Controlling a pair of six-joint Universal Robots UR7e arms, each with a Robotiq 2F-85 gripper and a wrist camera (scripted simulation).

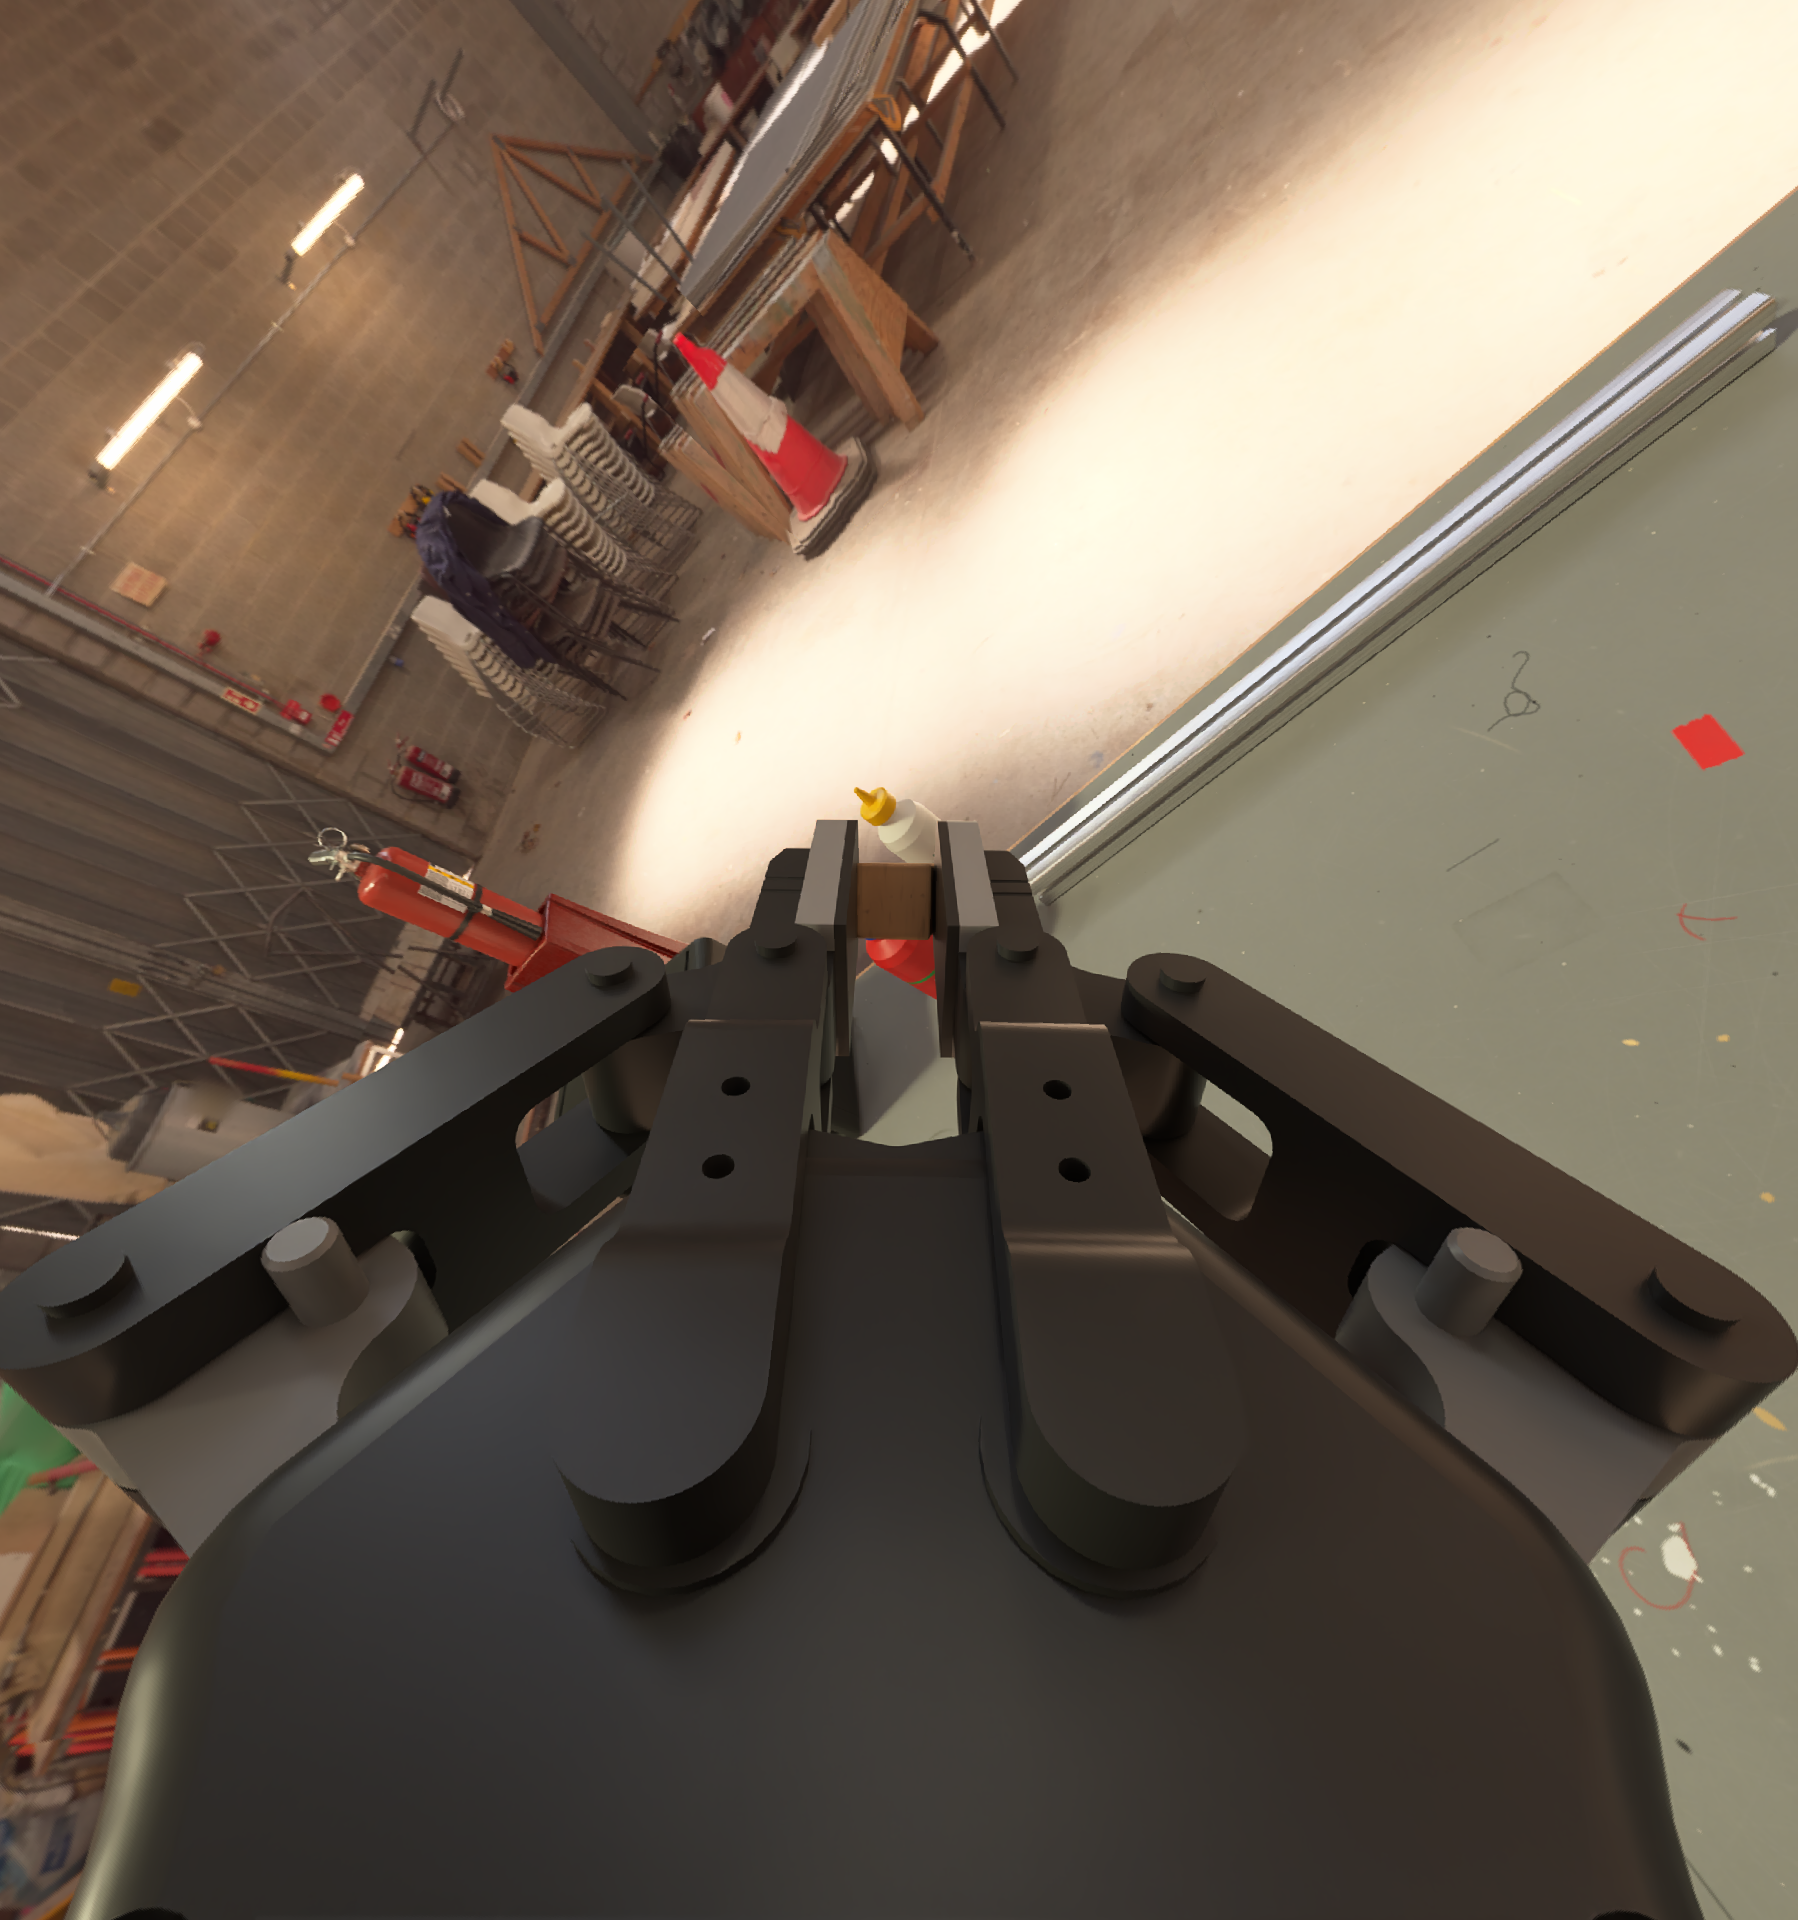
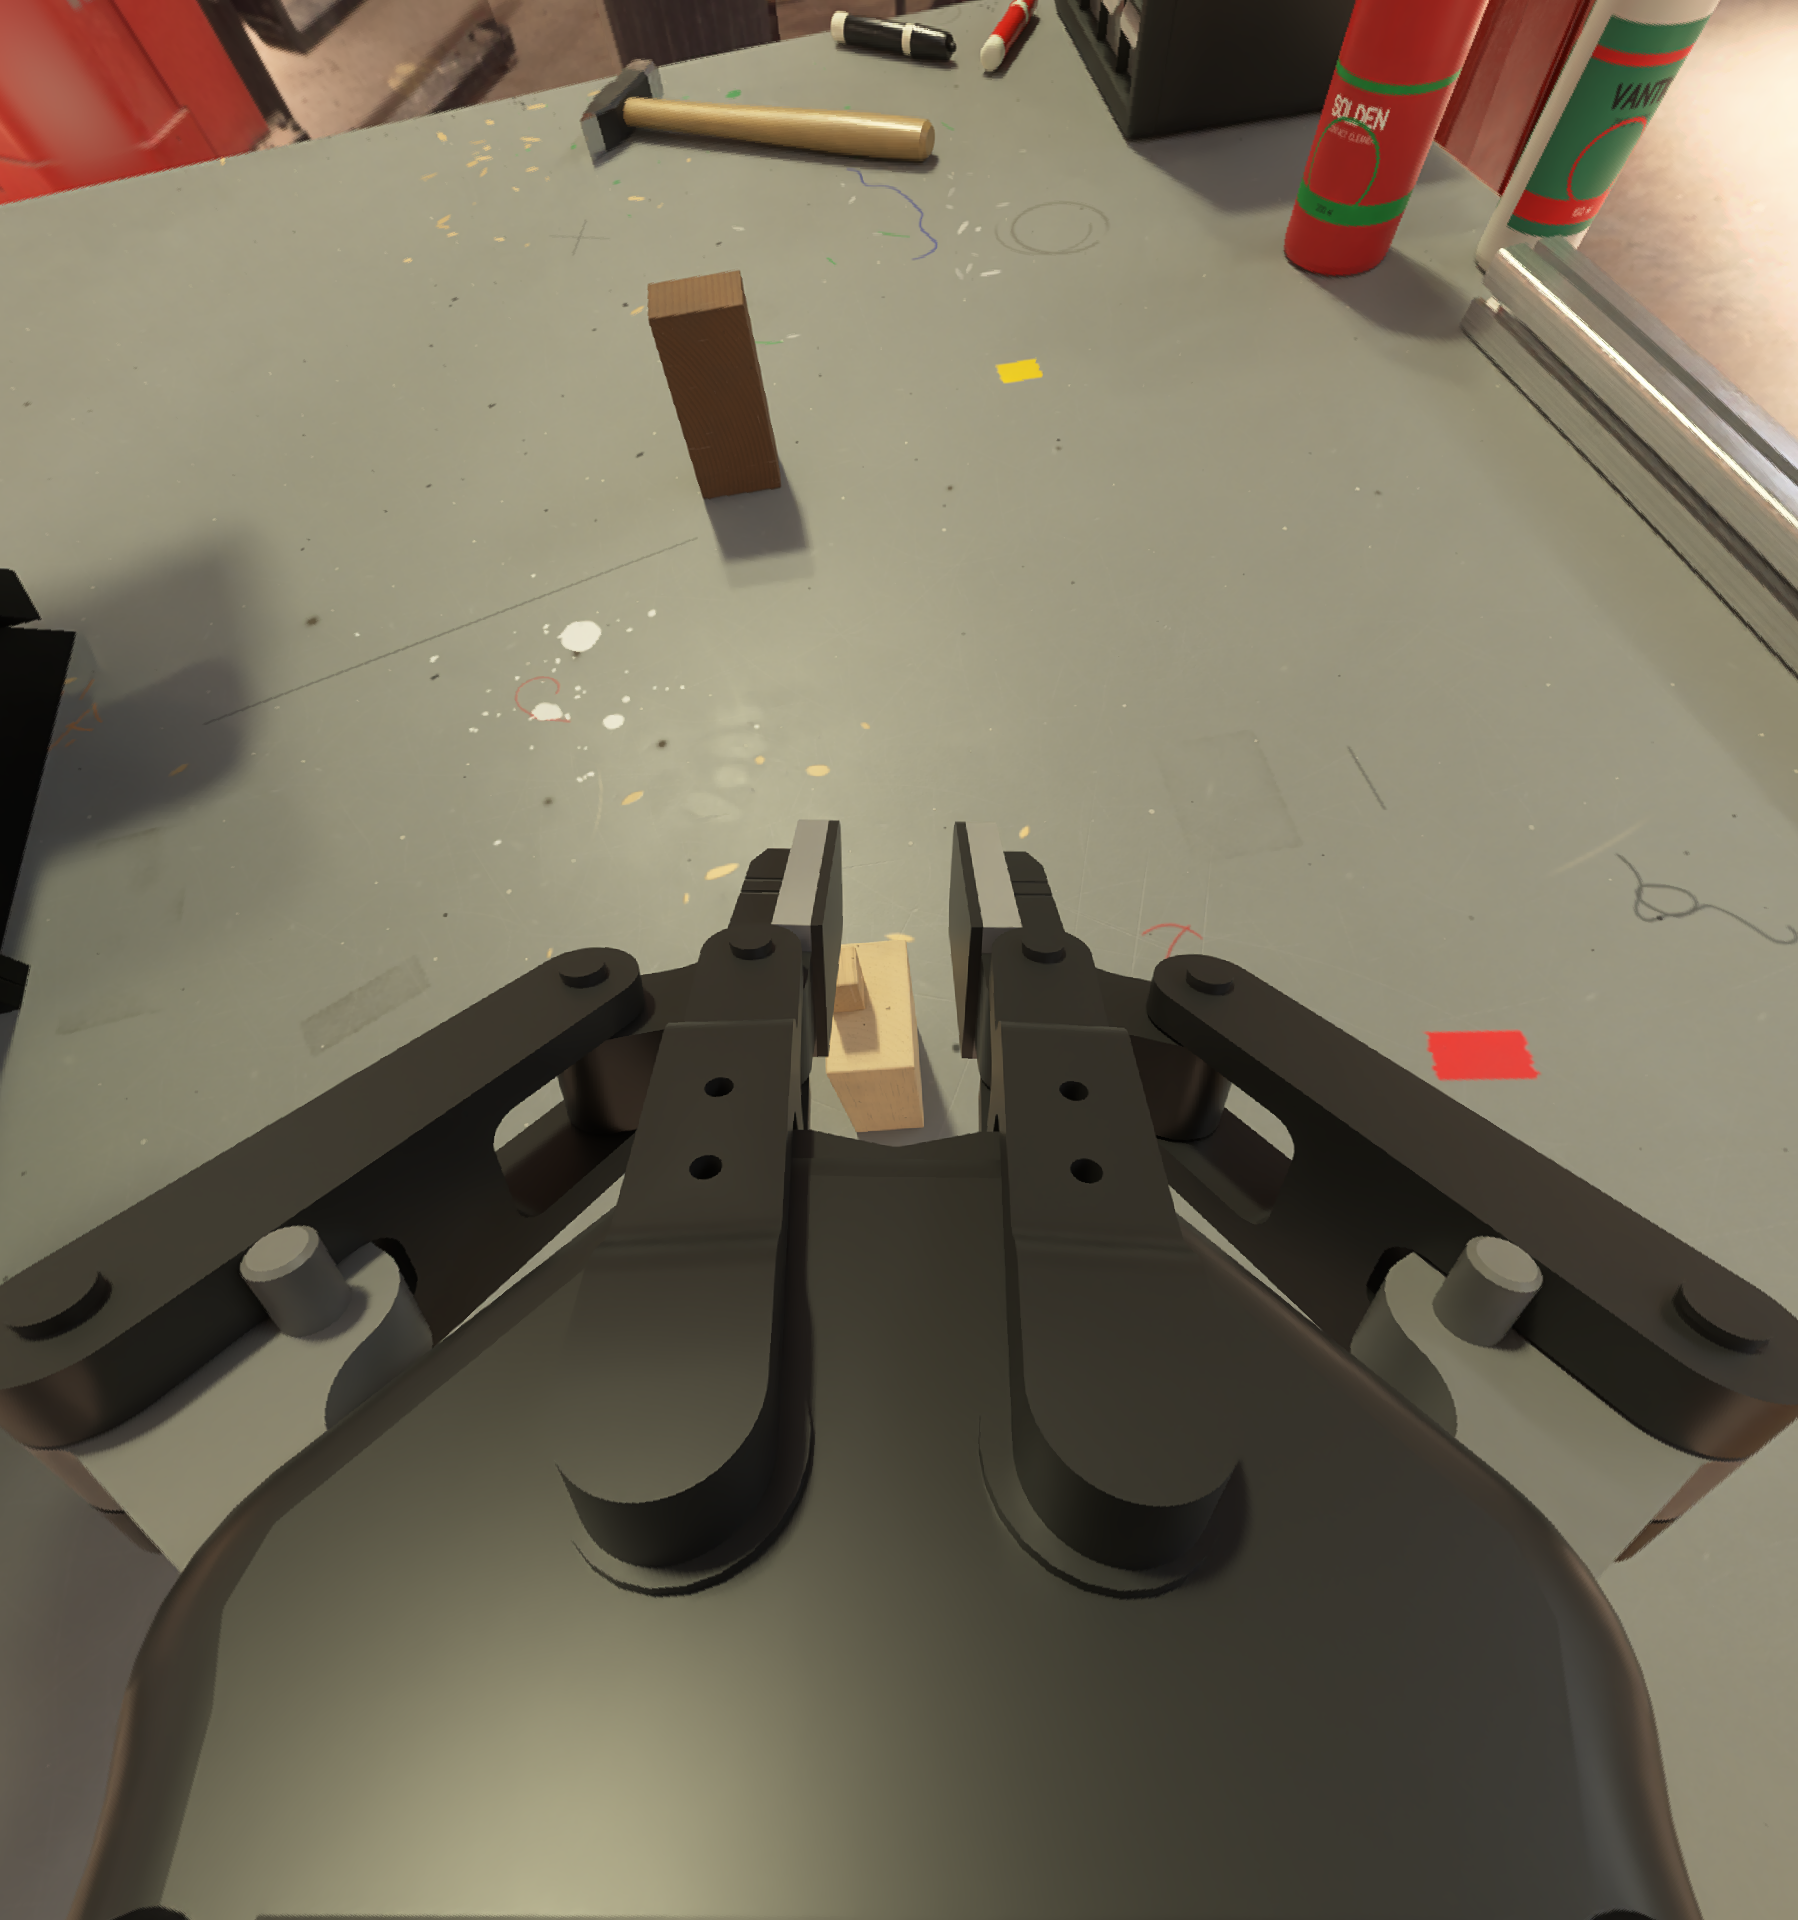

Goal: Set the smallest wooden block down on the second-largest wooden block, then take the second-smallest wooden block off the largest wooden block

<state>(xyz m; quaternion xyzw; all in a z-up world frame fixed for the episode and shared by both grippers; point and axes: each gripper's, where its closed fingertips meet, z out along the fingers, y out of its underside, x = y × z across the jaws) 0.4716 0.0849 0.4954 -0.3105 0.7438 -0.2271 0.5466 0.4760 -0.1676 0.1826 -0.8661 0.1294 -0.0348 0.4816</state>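
Left gripper (image 1: 895, 871), as I see it through its wrist camera, is clamped on a small brown wooden block (image 1: 893, 900), held between the fingertips above the grey desk (image 1: 1497, 1039), with a white bottle with a yellow cap (image 1: 900, 823) behind it. Right gripper (image 2: 895, 878) hangs over the desk with its jaws parted and nothing between them. Below it lies a pale wooden block (image 2: 874, 1049) with a tiny pale block (image 2: 850, 982) resting on top. Farther off, a tall dark brown block (image 2: 713, 387) stands upright, well apart. A hammer (image 2: 760, 120) lies near the far edge.
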